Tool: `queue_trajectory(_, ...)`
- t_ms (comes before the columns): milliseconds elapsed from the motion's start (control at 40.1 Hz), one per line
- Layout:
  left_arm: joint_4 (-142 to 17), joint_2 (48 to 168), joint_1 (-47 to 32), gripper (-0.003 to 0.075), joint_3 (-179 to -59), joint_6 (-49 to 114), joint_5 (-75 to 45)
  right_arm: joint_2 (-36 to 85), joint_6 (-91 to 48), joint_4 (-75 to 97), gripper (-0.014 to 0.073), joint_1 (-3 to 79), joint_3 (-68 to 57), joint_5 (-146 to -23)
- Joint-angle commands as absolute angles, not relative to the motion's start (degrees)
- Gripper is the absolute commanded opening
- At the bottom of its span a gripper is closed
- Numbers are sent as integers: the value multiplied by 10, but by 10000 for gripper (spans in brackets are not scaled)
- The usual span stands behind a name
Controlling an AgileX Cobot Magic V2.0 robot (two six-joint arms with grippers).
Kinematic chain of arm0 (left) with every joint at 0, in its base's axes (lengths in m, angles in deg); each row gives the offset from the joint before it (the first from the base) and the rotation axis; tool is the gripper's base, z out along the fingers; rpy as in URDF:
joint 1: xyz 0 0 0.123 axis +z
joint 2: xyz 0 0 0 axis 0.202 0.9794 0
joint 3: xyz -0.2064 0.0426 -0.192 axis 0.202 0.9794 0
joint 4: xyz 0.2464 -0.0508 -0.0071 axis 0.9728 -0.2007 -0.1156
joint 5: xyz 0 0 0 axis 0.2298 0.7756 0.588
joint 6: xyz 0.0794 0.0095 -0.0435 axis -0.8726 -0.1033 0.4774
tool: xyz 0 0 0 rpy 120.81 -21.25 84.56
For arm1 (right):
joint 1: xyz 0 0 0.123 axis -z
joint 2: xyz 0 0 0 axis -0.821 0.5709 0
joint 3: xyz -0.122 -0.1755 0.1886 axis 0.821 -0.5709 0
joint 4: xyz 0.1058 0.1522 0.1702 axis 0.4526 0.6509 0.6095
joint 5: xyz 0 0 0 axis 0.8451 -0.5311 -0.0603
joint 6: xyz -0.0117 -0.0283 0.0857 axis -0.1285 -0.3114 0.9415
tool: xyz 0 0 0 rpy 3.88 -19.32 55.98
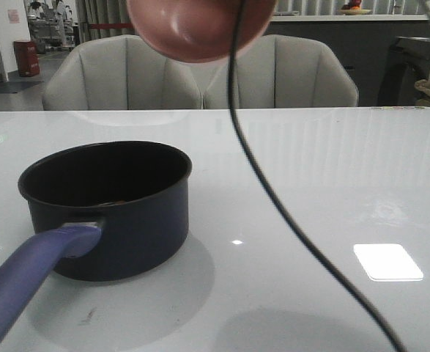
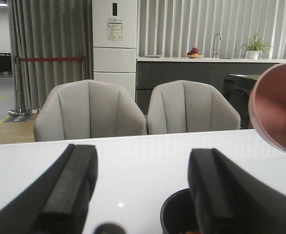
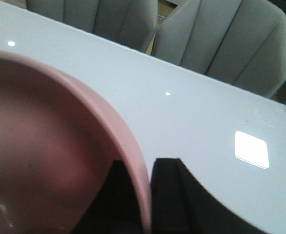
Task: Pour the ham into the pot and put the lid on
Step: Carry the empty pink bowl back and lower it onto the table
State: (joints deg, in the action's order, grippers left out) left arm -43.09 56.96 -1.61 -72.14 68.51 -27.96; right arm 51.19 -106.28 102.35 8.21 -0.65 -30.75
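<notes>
right now our right gripper (image 3: 143, 195) is clamped on the smooth rim of the round pink bowl (image 1: 200, 28), one black finger inside the wall and one outside, bowl held high above the table (image 1: 324, 183). our left gripper (image 2: 143, 195) has its blocky matte fingers spread wide apart, gripping nothing, back from the pot (image 1: 105, 205). the pot, dark navy with black interior and a long purplish-blue handle, stands on the glossy white table, left side. ham barely shows, small orange bits at the pot bottom (image 2: 191, 232).

pot (image 1: 108, 209) mouth open above, pink bowl (image 1: 200, 26) and cable (image 1: 273, 191) hanging nearby
</notes>
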Motion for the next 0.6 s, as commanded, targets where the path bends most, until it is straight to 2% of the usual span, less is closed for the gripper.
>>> queue_trajectory(0, -435, 575, -20, 447, -738, 685, -330, 464, -1078, 1035, 139, 80, -13, -327)
queue_trajectory(299, -436, 575, -20, 447, -738, 685, -330, 451, -1002, 1035, 139, 83, -76, -385)
queue_trajectory(573, -436, 575, -20, 447, -738, 685, -325, 451, -955, 1035, 139, 131, -127, -443)
